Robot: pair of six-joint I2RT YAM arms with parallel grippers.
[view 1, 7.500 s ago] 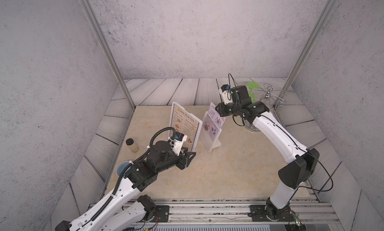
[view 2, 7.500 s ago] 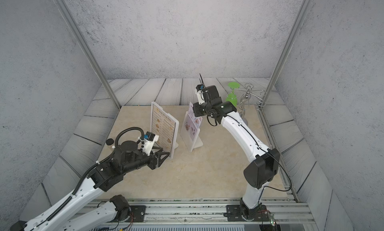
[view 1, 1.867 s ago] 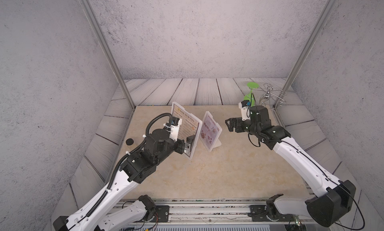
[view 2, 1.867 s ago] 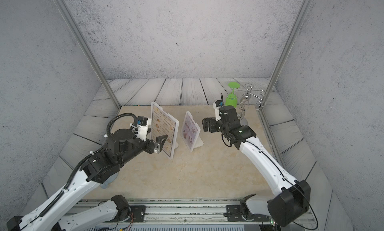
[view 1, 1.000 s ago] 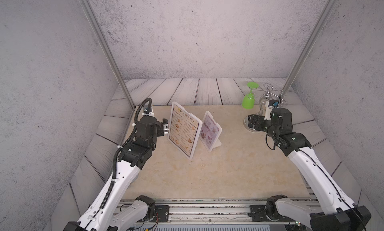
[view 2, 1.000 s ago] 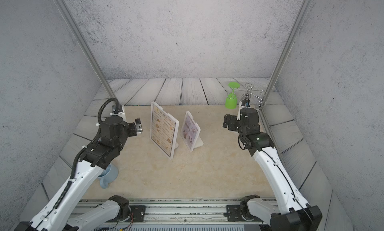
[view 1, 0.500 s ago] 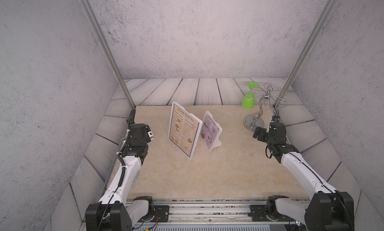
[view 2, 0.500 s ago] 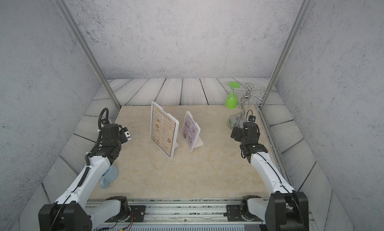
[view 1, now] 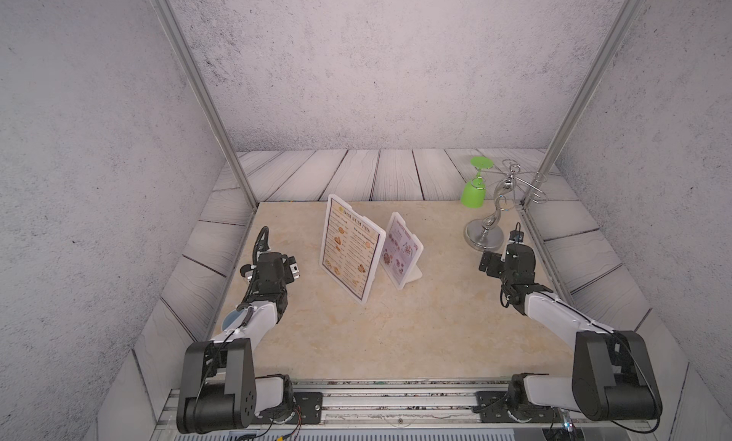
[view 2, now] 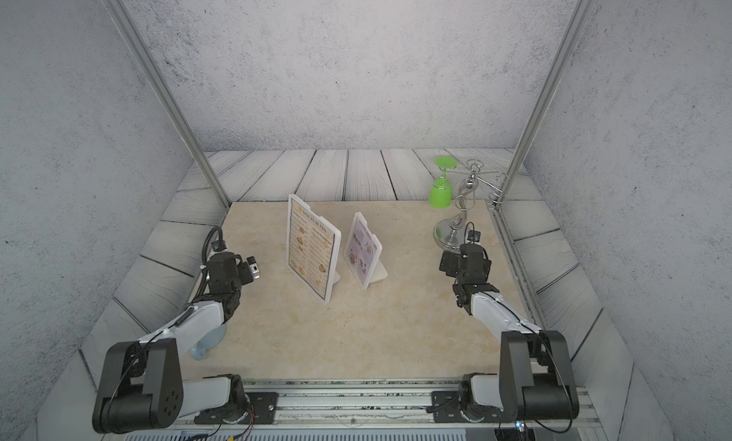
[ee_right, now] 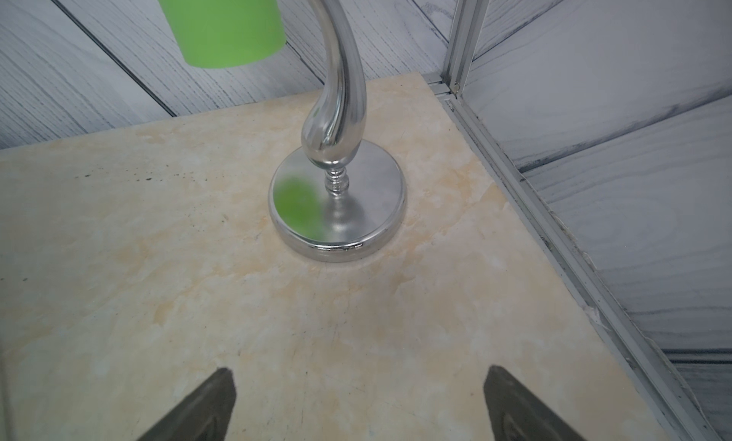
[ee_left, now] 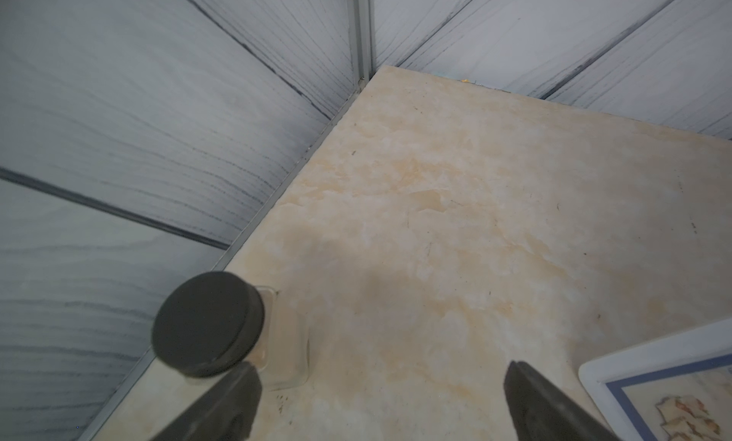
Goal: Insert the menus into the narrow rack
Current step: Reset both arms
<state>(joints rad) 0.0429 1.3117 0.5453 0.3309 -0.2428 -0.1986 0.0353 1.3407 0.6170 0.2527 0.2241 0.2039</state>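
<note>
The menus (view 1: 348,248) are standing propped in the rack (view 1: 415,277) near the middle of the worktop (view 1: 396,340) — task seemingly done — so the left gripper (ee_left: 380,367) and right gripper (ee_right: 358,371) are hanging wide open, empty.

Bare tabletop (view 1: 396,332) in front of the upright menus (view 1: 348,248); black-lidded jar (ee_left: 208,324) at left edge, chrome stand (view 1: 489,229) far right

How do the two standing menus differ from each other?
The Dim Sum Inn menu is taller and wider than the small menu. The Dim Sum Inn menu is cream; the small menu is white with pinkish print. Both stand on edge, facing the same way.
</note>
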